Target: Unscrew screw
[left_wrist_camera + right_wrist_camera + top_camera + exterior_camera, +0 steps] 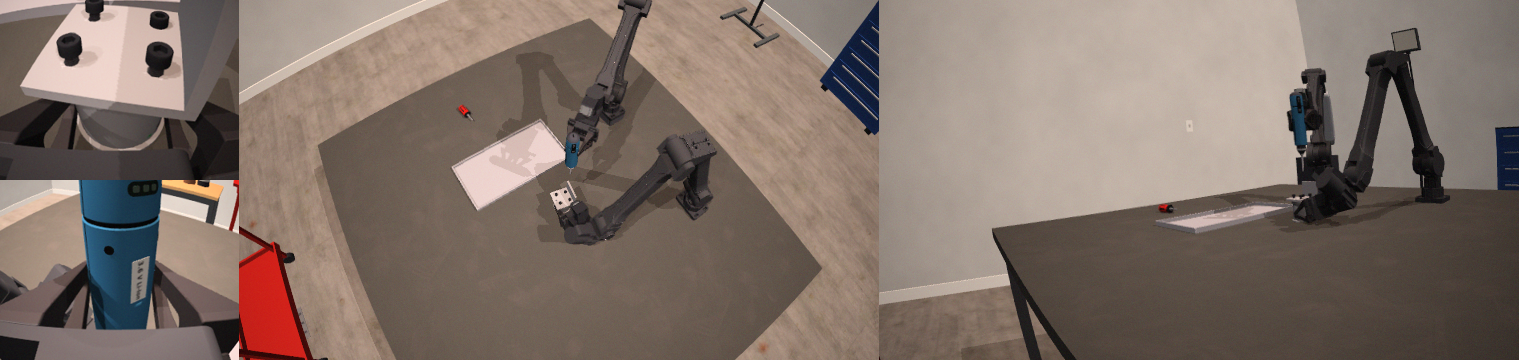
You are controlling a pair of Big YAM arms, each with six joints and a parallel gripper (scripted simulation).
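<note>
From the top, the right gripper (575,142) holds the electric screwdriver (571,151) (1298,119) (120,256) near the tray's (507,189) three o'clock corner; the bracket (561,198) (1298,199) (100,60) sits at six o'clock from it, open bench (539,300) (1279,280) below. Outside view: the bit hangs above the bracket. Left wrist: the left gripper (120,89) grips the joint module (120,126); the low screw (159,20) sits at two o'clock, near the plate's edge. Right wrist: fingers flank the blue barrel.
</note>
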